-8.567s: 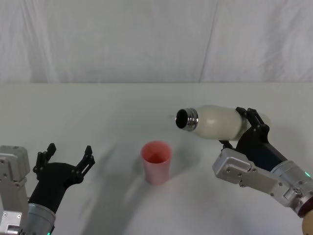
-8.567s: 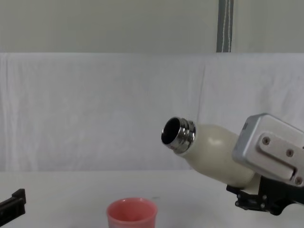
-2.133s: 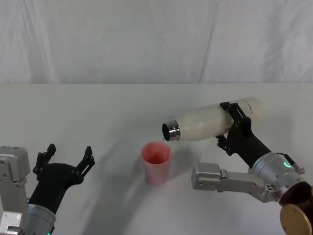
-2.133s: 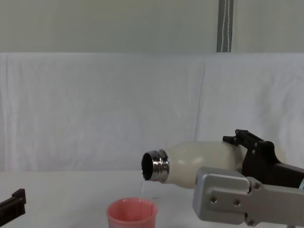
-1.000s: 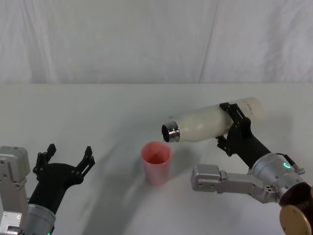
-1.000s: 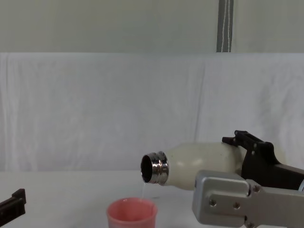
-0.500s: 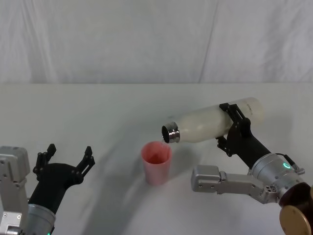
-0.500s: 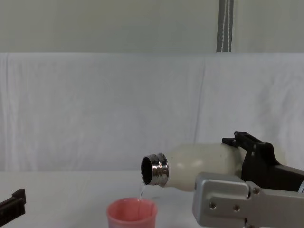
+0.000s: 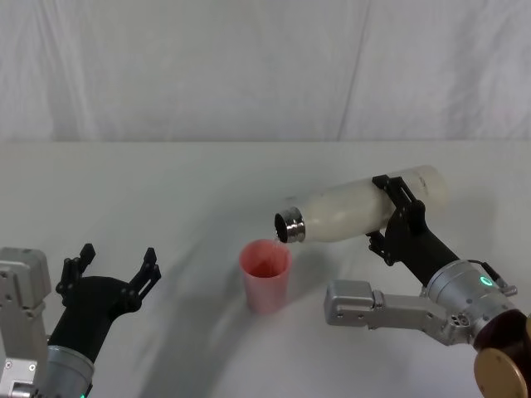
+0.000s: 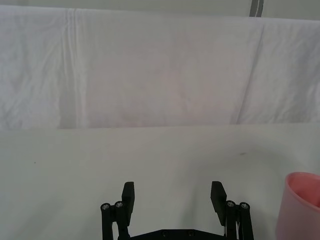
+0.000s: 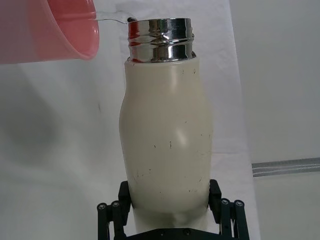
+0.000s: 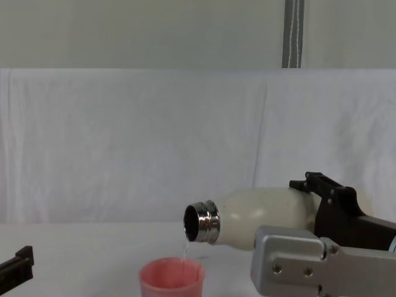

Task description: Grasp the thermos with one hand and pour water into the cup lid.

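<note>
left hand [image 9: 112,265]: parked low, fingers spread | right hand [image 9: 397,207]: raised, wrist rolled sideways, fingers clamped

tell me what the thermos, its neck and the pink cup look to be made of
Thermos: cream body with a matte, likely painted or powder-coated finish; it shows small dark scuffs and soft highlights. Neck: bare polished metal, probably steel, with mirror-like reflections on its threaded rings. Cup: looks like smooth salmon-pink plastic with thin, even walls and a soft sheen, though the look alone leaves that open.
</note>
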`<action>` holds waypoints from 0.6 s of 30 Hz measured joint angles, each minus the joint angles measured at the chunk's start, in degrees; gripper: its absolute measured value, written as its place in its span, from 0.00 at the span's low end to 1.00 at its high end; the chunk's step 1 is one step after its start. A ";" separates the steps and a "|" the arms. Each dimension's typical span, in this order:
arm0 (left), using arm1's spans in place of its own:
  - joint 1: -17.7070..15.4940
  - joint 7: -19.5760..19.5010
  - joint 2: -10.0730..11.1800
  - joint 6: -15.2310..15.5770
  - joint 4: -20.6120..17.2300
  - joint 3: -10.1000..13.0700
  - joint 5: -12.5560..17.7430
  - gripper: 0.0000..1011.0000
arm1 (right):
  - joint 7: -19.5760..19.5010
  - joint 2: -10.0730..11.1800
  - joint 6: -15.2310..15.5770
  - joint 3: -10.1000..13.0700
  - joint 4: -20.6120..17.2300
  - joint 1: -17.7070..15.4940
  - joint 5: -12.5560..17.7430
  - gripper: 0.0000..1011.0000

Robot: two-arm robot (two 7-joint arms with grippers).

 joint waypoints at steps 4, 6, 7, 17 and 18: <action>0.00 0.00 0.00 0.00 0.00 0.00 0.00 0.99 | 0.00 0.07 0.00 -0.03 0.00 -0.05 0.00 0.94; 0.00 0.00 0.00 0.00 0.00 0.00 0.00 0.99 | 0.00 0.09 0.00 -0.05 0.00 -0.07 0.00 0.94; 0.00 0.00 0.00 0.00 0.00 0.00 0.00 0.99 | 0.00 0.09 0.00 -0.08 0.00 -0.08 0.00 0.94; 0.00 0.00 0.00 0.00 0.00 0.00 0.00 0.99 | 0.09 0.11 -0.17 -0.16 -0.10 -0.14 0.06 0.94; 0.00 0.00 0.00 0.00 0.00 0.00 0.00 0.99 | 0.11 0.11 -0.20 -0.16 -0.11 -0.14 0.10 0.94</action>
